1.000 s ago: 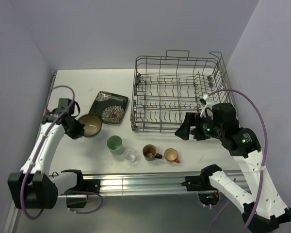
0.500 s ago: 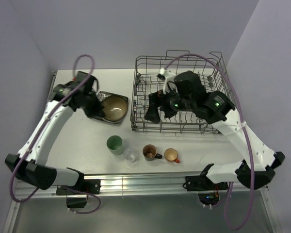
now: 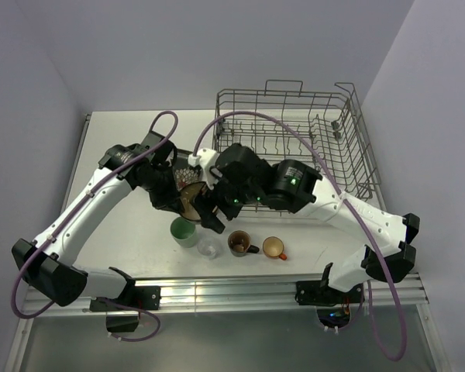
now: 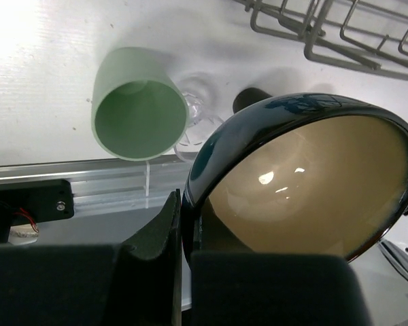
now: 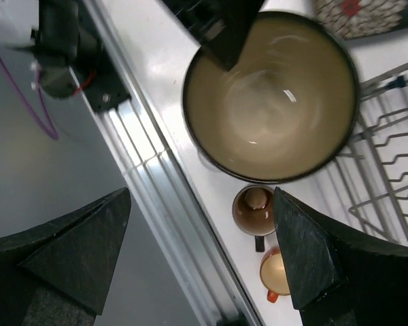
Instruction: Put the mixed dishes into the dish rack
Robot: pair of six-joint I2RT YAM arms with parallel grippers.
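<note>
Handover of the tan-inside dark-blue bowl (image 4: 306, 183), as we are judging it: the left gripper (image 4: 183, 227) is pinching its rim at the dish rack's (image 3: 310, 94) 8 o'clock, while the right gripper (image 5: 200, 197) is hovering spread above, next needing to close on the free rim.

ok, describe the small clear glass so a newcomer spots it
Look on the near side of the large grey wire dish rack. The small clear glass stands there between the pale green cup and the dark brown mug; it alone is see-through.
</note>
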